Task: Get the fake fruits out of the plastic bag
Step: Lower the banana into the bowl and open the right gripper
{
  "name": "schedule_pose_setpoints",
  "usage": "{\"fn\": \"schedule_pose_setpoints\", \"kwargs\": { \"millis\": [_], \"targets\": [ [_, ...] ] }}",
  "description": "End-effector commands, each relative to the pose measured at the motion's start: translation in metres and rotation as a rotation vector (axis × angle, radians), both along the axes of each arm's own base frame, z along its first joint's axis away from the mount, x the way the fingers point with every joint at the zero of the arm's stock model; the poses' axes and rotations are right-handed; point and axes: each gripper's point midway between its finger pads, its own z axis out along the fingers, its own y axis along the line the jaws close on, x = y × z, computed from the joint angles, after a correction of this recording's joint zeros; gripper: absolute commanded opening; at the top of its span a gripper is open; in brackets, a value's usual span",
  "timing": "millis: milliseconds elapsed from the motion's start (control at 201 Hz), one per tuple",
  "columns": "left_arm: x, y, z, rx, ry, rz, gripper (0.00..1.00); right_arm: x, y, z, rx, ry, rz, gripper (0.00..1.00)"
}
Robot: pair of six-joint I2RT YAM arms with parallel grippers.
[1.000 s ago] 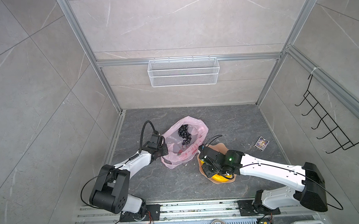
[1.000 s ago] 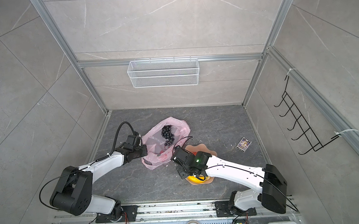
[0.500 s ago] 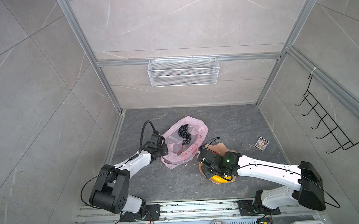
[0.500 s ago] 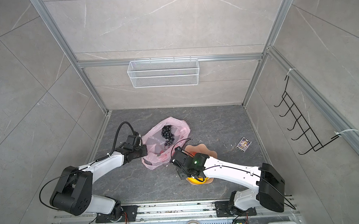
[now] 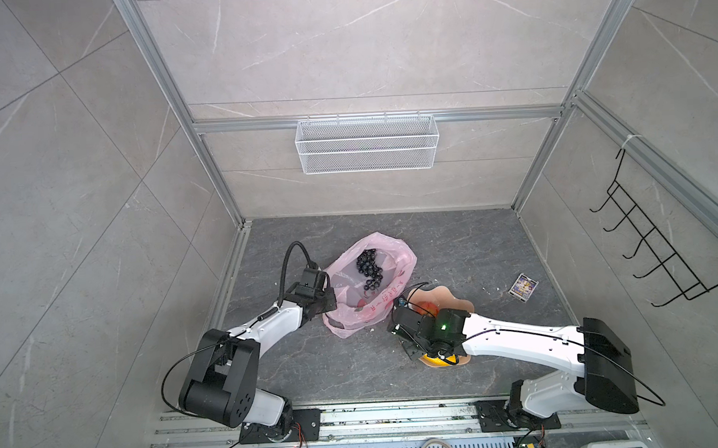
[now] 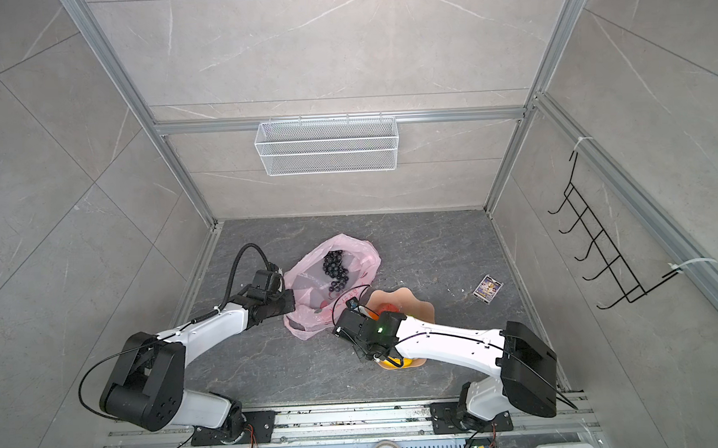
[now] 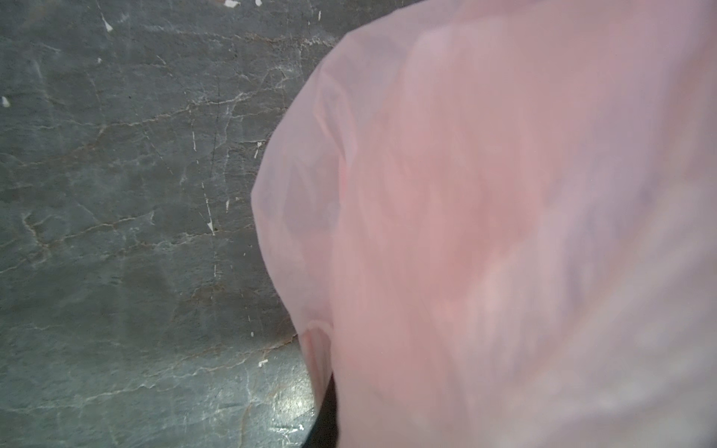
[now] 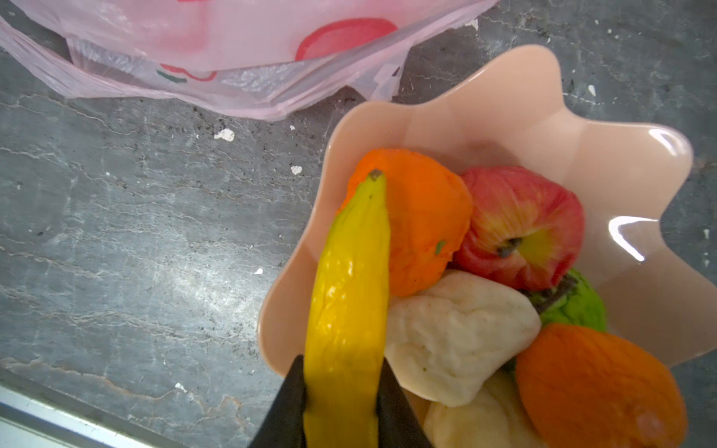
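Fake fruits nearly all out of the plastic bag, heaped in a peach wavy-edged dish just beside it on the grey stone-look worktop. Right hand clamped on the yellow banana, tip lying against an orange above the dish rim. Looks like the set-down step: calls for lowering a touch, letting go, then backing off without nudging the pile. Left hand closed at the bag's edge, seemingly pinching the film to hold the mouth open; pinch itself hidden. Only the dark grape bunch plainly visible inside, so probably next. Bag thin, crinkly, see-through pink with red print. Fruits soft-looking, wrinkled, matte; beige lumps doughy; dish smooth and glossy.
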Motion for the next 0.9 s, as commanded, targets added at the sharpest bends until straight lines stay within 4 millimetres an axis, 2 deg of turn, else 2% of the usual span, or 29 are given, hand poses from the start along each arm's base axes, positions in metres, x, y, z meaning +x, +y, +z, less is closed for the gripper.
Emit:
{"fn": "schedule_pose_setpoints", "kwargs": {
  "millis": [0,448,682,896],
  "targets": [
    [0.0063,-0.0029,0.0057,-0.004,-0.028,-0.019,0.02,0.0012,-0.0052,-0.0083,-0.054,-0.033,-0.007,0.27],
    [0.0061,-0.0033,0.0045,-0.004,-0.026,-0.021,0.02,0.0032,-0.0063,-0.0112,-0.168,-0.156,0.021,0.32],
    [0.0066,-0.0032,0.0048,-0.004,-0.027,-0.020,0.02,0.0020,-0.0052,-0.0158,-0.192,-0.163,0.024,0.38],
    [0.0065,-0.0036,0.0036,-0.005,-0.024,-0.021,0.02,0.0021,-0.0061,-0.0123,-0.196,-0.172,0.022,0.42]
  ]
}}
